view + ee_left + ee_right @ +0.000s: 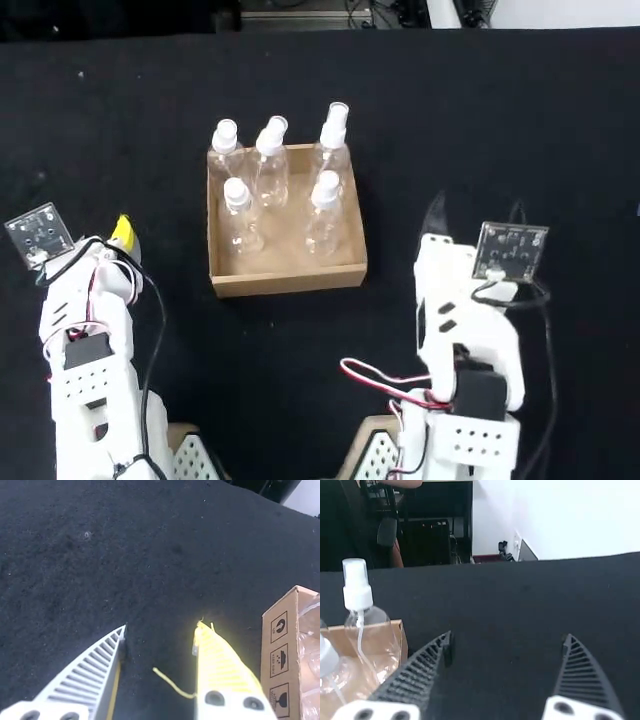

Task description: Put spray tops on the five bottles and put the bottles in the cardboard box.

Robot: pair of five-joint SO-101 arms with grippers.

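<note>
We found all five bottles (270,175) standing with spray tops on inside the cardboard box (287,276), which sat on the black surface (500,120) between our arms. Our left claw (161,627) and right claw (508,636) both gaped empty, flanking the box, neither clearly nearer.

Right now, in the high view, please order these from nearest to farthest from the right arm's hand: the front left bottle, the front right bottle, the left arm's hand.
1. Front right bottle, in the box by its right wall, toward the right hand.
2. Front left bottle, by the box's left wall.
3. Left hand, past the box, far left.
</note>
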